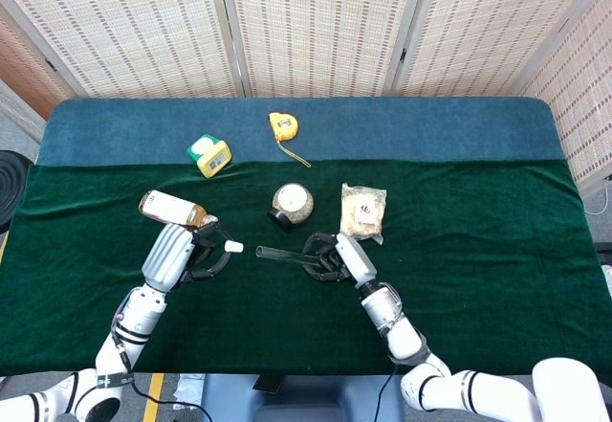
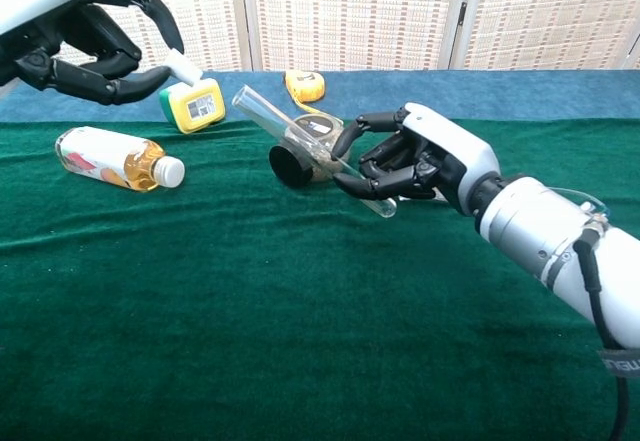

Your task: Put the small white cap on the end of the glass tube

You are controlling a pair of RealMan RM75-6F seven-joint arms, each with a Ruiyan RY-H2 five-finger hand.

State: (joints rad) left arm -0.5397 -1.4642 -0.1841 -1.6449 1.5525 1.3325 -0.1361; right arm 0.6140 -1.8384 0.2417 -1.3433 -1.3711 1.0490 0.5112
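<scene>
The glass tube [image 2: 300, 141] is gripped near its closed end by the right hand [image 2: 415, 156], fingers curled around it, and is held above the green-covered worktop [image 2: 250, 331], its open end pointing towards ten o'clock in the chest view. In the head view the tube [image 1: 282, 254] lies almost level, its open end aimed at nine o'clock. The small white cap [image 1: 233, 247] is pinched at the fingertips of the left hand [image 1: 182, 253], the other fingers being curved around it; the cap [image 2: 186, 68] is seen just beside the tube's open end but apart from it, at nine o'clock. A bottle [image 1: 172, 210] lies on its side at eleven o'clock of the left hand. A round jar [image 1: 292, 203] is seen at twelve o'clock of the tube, with a snack packet [image 1: 362, 211] to its three o'clock.
</scene>
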